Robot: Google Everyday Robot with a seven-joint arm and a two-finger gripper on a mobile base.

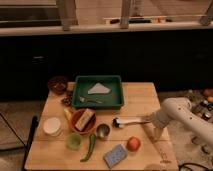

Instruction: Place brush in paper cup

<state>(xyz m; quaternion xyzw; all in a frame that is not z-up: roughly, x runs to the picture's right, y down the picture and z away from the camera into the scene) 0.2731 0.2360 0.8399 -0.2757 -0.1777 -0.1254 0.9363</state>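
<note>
The brush (129,121) lies on the wooden table (145,100), right of the middle. Its dark rounded head points left and its long white handle points right. My gripper (152,120) is at the right end of the handle, low over the table, at the end of the white arm that comes in from the right. The paper cup (52,126), short, wide and white, stands upright near the table's left edge, far from the brush and the gripper.
A green tray (118,93) with a fork and a pale sheet sits at the back. An orange bowl (76,122), a metal cup (102,131), a light-green cup (74,141) and a green pepper (91,146) lie between brush and cup, a blue sponge (115,155) and an orange fruit (133,144) in front of the brush. A dark bowl (58,84) sits back left.
</note>
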